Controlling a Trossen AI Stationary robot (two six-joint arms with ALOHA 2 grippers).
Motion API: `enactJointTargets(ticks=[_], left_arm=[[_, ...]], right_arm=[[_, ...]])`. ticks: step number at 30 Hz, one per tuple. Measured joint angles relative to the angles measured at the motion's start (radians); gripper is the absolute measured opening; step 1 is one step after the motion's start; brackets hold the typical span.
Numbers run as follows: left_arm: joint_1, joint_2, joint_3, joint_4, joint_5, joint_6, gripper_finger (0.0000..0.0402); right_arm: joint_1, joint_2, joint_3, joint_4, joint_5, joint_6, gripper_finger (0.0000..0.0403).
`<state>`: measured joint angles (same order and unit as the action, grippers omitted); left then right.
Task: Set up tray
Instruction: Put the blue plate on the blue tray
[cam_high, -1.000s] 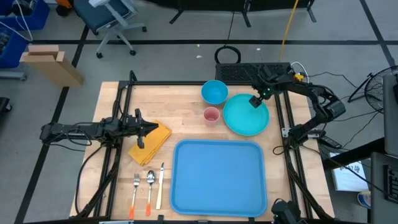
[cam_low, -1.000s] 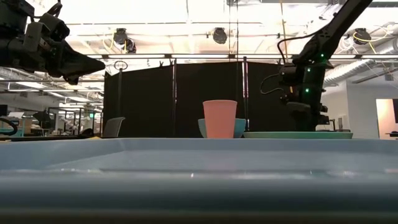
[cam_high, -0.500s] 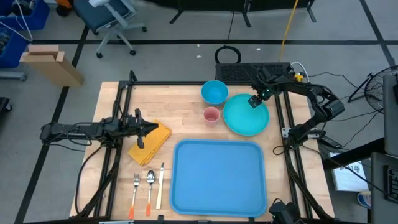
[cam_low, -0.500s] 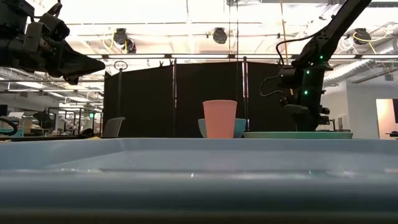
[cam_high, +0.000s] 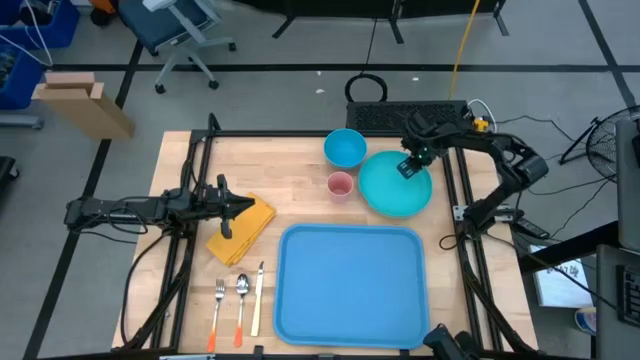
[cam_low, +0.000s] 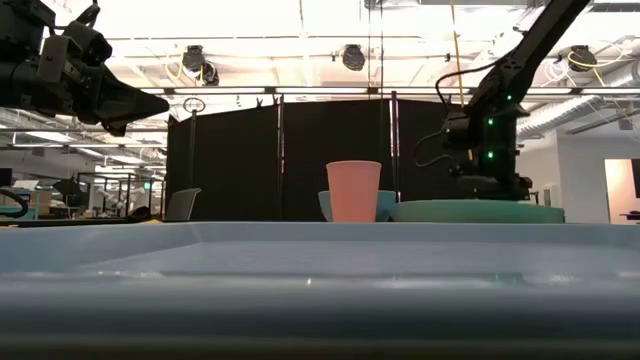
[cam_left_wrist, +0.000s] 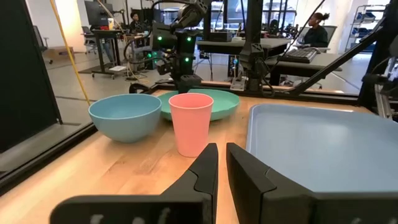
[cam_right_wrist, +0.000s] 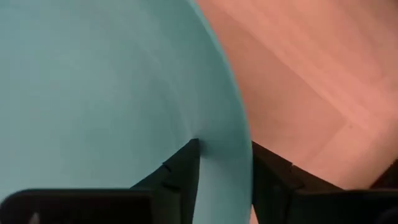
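Observation:
The blue tray (cam_high: 350, 285) lies flat at the table's near middle. Behind it stand a turquoise plate (cam_high: 392, 190), a pink cup (cam_high: 340, 186) and a blue bowl (cam_high: 345, 148). My right gripper (cam_high: 411, 166) points down at the plate's far rim and is closing on it. A yellow napkin (cam_high: 245, 228) lies left of the tray. A fork (cam_high: 217, 308), a spoon (cam_high: 241, 303) and a knife (cam_high: 257, 300) lie near the front edge. My left gripper (cam_high: 247, 207) hangs level above the napkin, shut, with nothing in it. My right gripper is closing on the plate's rim (cam_right_wrist: 227, 146) at its far right side. One finger (cam_right_wrist: 180, 171) stands over the plate's inside and the other outside it, over the wood. The fingers come from above, pointing steeply down. In the low view the plate (cam_low: 478, 211) shows tipped, its near part raised off the table.
The table's dark frame rails (cam_high: 190, 190) run along both sides. Bare wood (cam_high: 290, 180) lies between the napkin and the cup. A person sits at a desk in the room beyond the table (cam_left_wrist: 316, 28).
My right gripper has sunk onto the plate's far rim and shifted slightly toward the table's near side. In the low view the plate now stands taller than before, its near side tipped up. My left arm has kept still.

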<state>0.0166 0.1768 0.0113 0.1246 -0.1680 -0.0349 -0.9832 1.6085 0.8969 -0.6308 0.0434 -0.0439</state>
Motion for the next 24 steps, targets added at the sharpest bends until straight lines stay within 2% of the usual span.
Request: enactJointTargets(ticks=[4, 10, 15, 18, 24], left_arm=[[0.000, 0.000, 0.000, 0.006, -0.005, 0.003, 0.0035], [0.000, 0.000, 0.000, 0.008, -0.018, 0.004, 0.0035], [0.000, 0.000, 0.000, 0.008, -0.018, 0.000, 0.0035], [0.000, 0.000, 0.000, 0.007, -0.018, -0.013, 0.0035], [0.000, 0.000, 0.000, 0.007, -0.018, -0.027, 0.0035]], right_arm=[[-0.007, 0.058, 0.001, 0.000, -0.072, 0.015, 0.0074], [-0.006, 0.060, -0.001, -0.006, -0.096, 0.020, 0.0013], [-0.018, -0.017, -0.002, 0.002, -0.094, 0.017, 0.0005], [-0.033, -0.065, 0.012, -0.065, -0.108, 0.020, 0.0002], [-0.038, -0.152, 0.099, -0.181, -0.035, 0.020, 0.0000]])
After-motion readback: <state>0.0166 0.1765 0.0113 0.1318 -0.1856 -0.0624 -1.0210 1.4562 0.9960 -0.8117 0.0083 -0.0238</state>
